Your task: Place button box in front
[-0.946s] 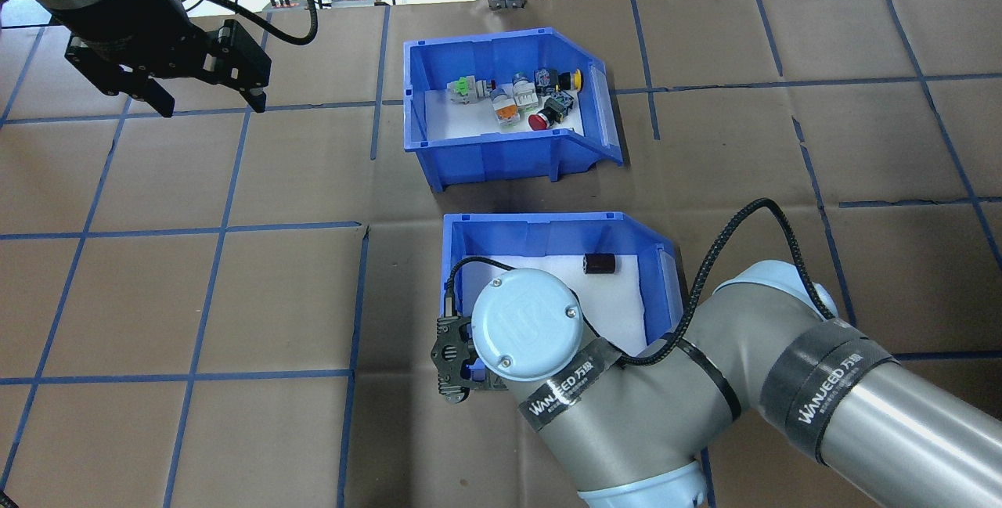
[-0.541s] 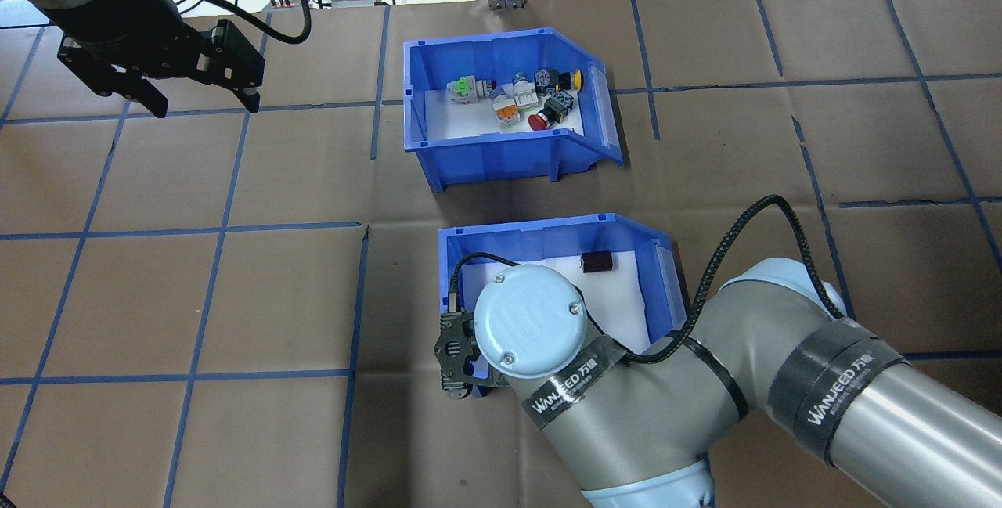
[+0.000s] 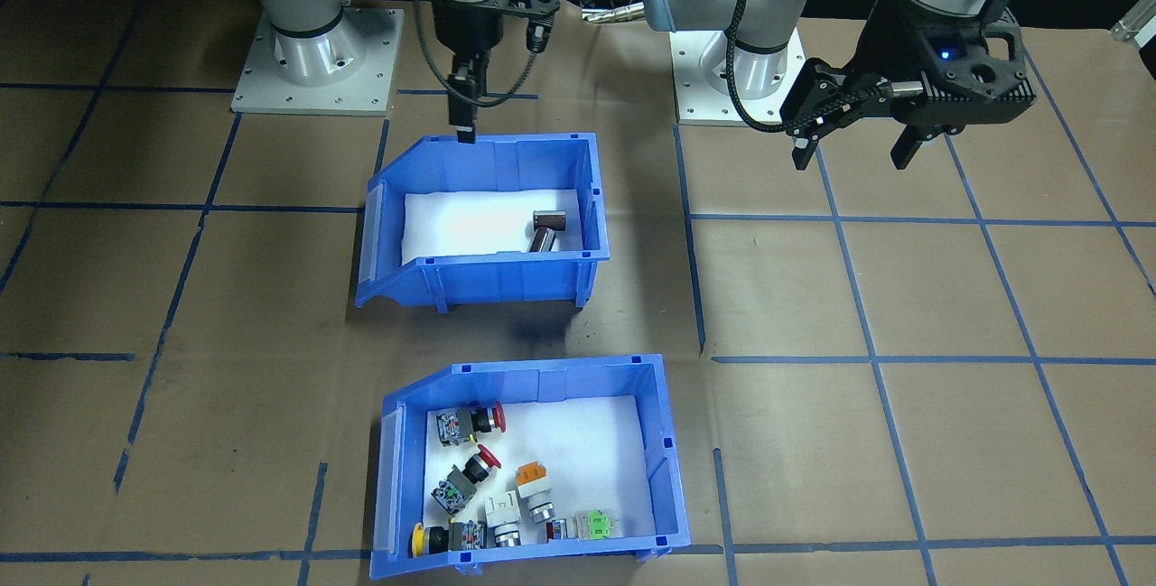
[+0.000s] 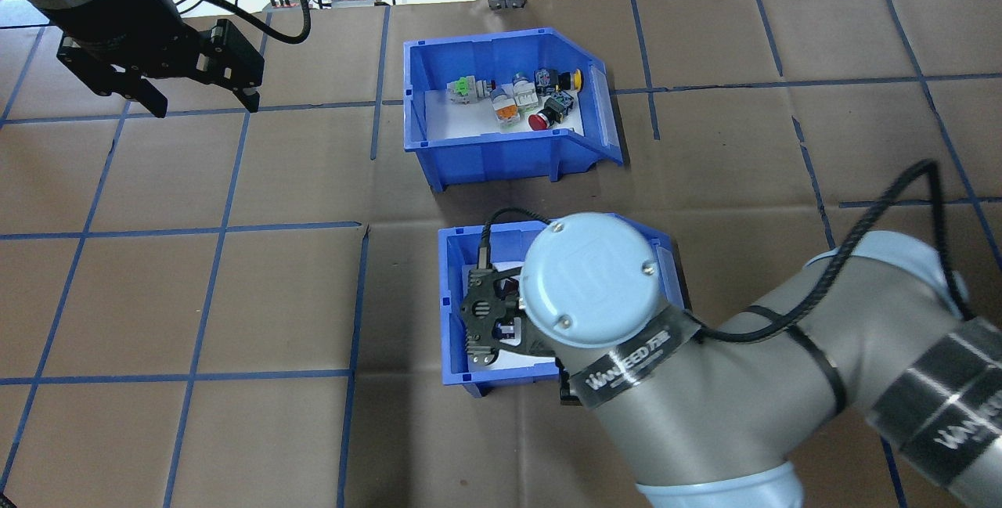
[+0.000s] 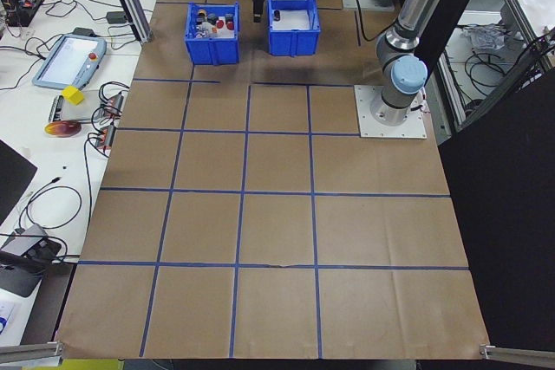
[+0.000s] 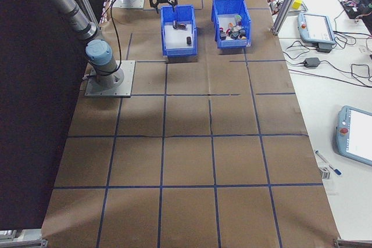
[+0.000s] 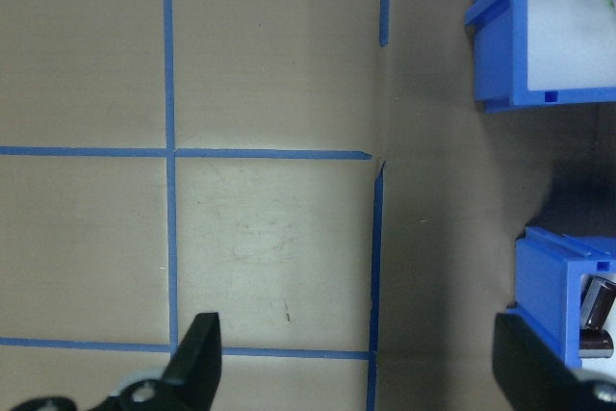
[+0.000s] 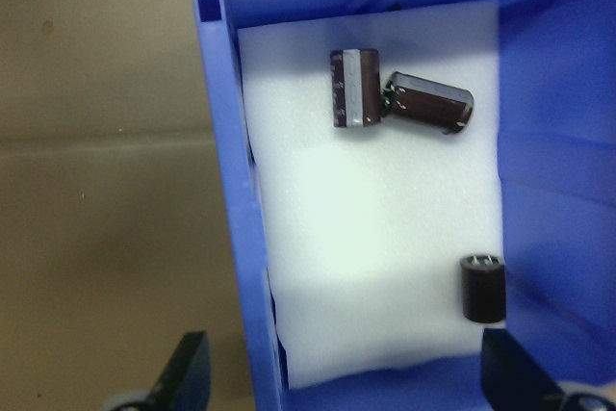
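Button box (image 4: 501, 156) sits on counter (image 4: 235, 297), far side from my base, coloured push-buttons (image 4: 513, 97) inside. Capacitor bin (image 3: 492, 283) just nearer me, gap between bins. My right hand (image 3: 463, 130) above capacitor bin's near wall, fingers spread wide, gripping nothing. My left hand (image 4: 200, 105) spread wide, empty, well apart over bare counter.

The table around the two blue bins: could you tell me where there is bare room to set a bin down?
Bare paper lies to the robot's left of both bins, below the left gripper, and also to their right, beyond the right arm. The strip between the button box and the bin of dark cylinders is narrow. The right gripper hangs at that bin's near wall, crowding it.
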